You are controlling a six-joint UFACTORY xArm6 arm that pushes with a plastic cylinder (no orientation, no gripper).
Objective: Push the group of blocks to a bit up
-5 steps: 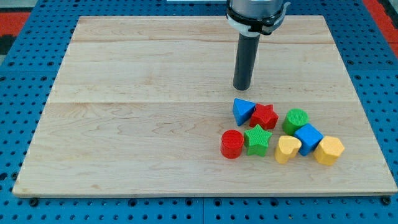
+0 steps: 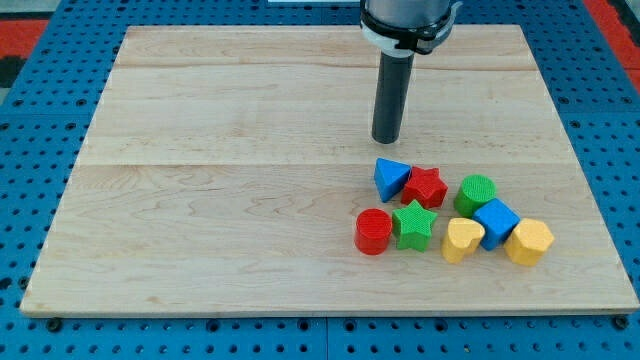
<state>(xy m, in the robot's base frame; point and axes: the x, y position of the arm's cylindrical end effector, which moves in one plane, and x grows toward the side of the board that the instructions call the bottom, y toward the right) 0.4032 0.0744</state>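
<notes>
My tip (image 2: pixel 386 140) is on the board just above the group of blocks, apart from them, a little above the blue triangle (image 2: pixel 390 177). The group lies at the view's lower right: blue triangle, red star (image 2: pixel 426 186), green cylinder (image 2: pixel 476 192), red cylinder (image 2: pixel 374 231), green star (image 2: pixel 413 224), blue cube (image 2: pixel 496 221), and a yellow heart and a yellow hexagon. The blocks sit close together, several touching.
The blocks lie on a light wooden board (image 2: pixel 220 200) set on a blue pegboard table (image 2: pixel 30 150). The board's right edge is close to the yellow hexagon. A red patch shows at the view's top left corner.
My tip has shifted very slightly to the view's left and up. The blocks have not moved.
</notes>
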